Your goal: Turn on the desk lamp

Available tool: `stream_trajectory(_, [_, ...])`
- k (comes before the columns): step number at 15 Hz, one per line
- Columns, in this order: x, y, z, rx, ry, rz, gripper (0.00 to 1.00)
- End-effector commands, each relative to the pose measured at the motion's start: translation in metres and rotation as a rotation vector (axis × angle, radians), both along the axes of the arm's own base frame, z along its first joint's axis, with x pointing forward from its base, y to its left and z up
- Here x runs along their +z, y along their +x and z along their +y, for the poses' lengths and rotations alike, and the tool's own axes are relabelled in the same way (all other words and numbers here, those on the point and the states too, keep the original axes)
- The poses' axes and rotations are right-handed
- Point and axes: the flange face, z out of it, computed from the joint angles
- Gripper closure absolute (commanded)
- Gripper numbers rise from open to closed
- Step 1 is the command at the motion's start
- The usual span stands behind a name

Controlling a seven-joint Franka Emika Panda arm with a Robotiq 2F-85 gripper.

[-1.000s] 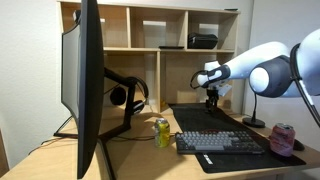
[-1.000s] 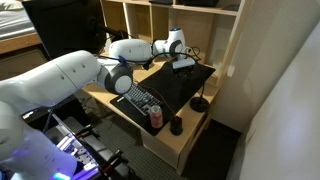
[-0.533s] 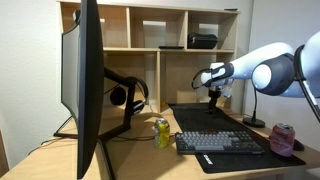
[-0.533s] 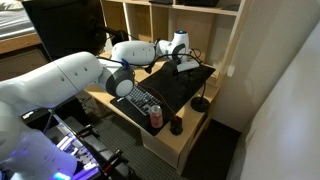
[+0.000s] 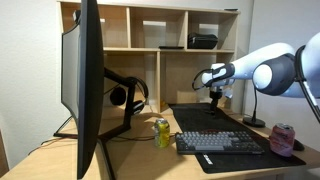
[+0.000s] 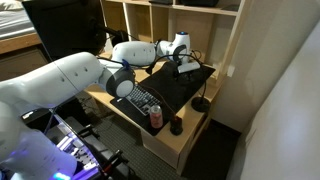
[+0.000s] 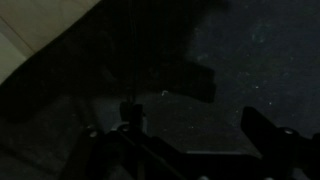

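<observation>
Panda arm reaches in over the desk. Gripper point(image 5: 212, 98) points down and hangs above the black desk mat point(image 5: 200, 113), behind the keyboard point(image 5: 220, 142) on the side toward the wooden shelving point(image 5: 150, 30). It is clear of the keyboard and not touching the mat, as far as both exterior views show point(image 6: 184, 63). The wrist view is very dark. The two fingers point(image 7: 130, 118) stand well apart with only mat surface between them, so the pincer point(image 7: 195, 125) is spread wide and holds nothing. The desk lamp point(image 5: 253, 121) stands with its round flat base on the desk, beyond the keyboard's far corner at the end nearest the pink can point(image 5: 283, 138). Its thin stem rises from the base and passes behind the robot's forearm, so the head is not made out there. In an exterior view the lamp base point(image 6: 200, 104) sits just past the mat's edge, well apart from the gripper. The pink can is just beside that same end of the keyboard. A yellow can point(image 5: 161, 131) stands just beside the opposite end. The headphones point(image 5: 128, 95) on their stand and the monitor point(image 5: 88, 85) lie farther out past the yellow can.
</observation>
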Motion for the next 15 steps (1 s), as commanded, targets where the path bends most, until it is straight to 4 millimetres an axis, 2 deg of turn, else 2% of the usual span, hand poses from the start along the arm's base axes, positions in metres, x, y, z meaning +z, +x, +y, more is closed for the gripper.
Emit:
stream_trajectory(1, [-0.014,-0.002,0.005,0.196,0.025,0.023,0.0])
stream_trajectory(4, [-0.009,-0.003,0.007,0.34,0.015,0.043,0.0])
stream_trajectory(8, [-0.008,0.001,0.009,0.355,-0.077,0.028,0.0])
stream_trajectory(10, [-0.01,0.005,0.011,0.298,-0.144,-0.014,0.0])
stream_trajectory(15, [-0.017,0.009,0.011,0.21,-0.171,-0.086,0.0])
